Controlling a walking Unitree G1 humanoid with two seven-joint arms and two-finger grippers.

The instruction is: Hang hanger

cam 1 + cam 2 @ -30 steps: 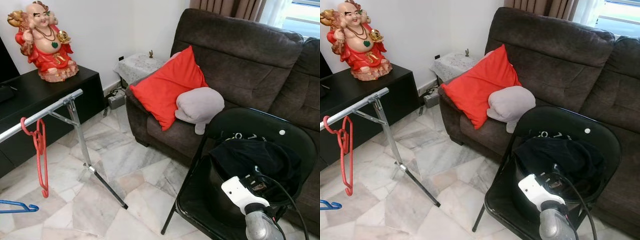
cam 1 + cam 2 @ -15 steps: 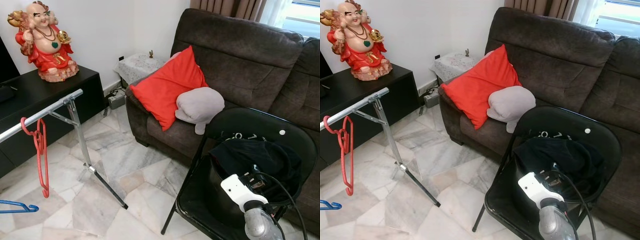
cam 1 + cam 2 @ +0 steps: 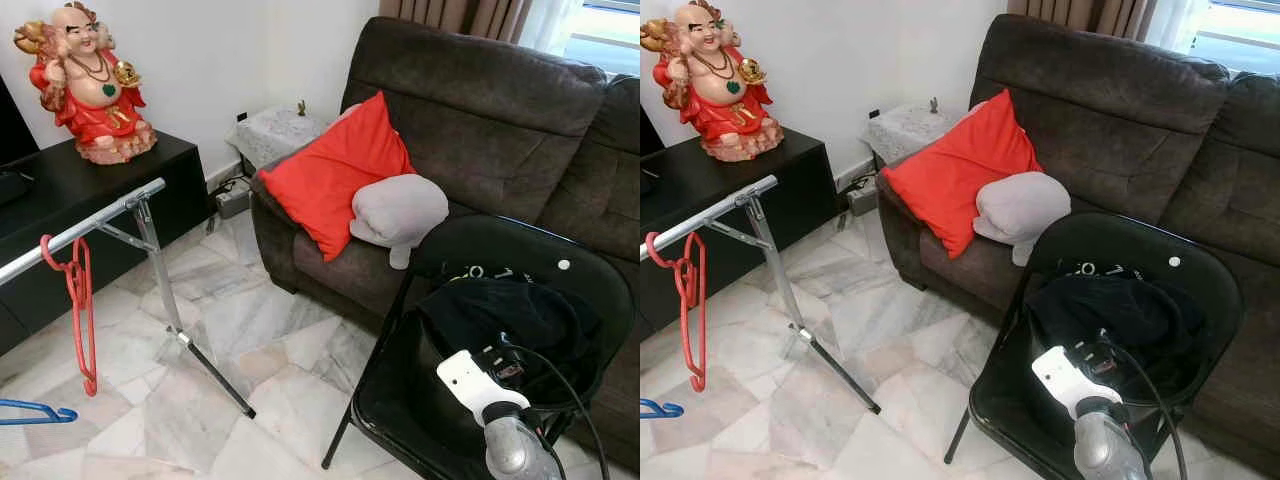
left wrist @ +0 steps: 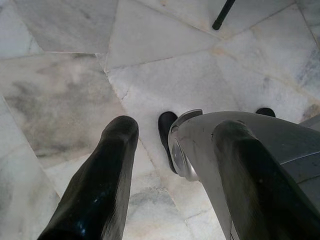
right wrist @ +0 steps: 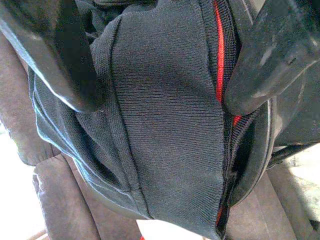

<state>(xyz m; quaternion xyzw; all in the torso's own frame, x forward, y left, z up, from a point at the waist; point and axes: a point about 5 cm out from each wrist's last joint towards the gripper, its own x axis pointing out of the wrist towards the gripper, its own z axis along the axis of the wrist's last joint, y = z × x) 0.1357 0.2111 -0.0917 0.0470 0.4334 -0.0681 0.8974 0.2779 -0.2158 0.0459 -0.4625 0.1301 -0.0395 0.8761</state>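
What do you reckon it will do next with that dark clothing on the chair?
Probably close the right gripper. Its fingers are spread either side of a fold of the dark garment lying on the black folding chair, and a red trim shows along the fabric's edge, so a pinch there looks like the grab.

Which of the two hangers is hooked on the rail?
The red hanger: its hook sits over the silver rail and it dangles below. The blue hanger shows lower down, at the picture's left edge, apart from the rail.
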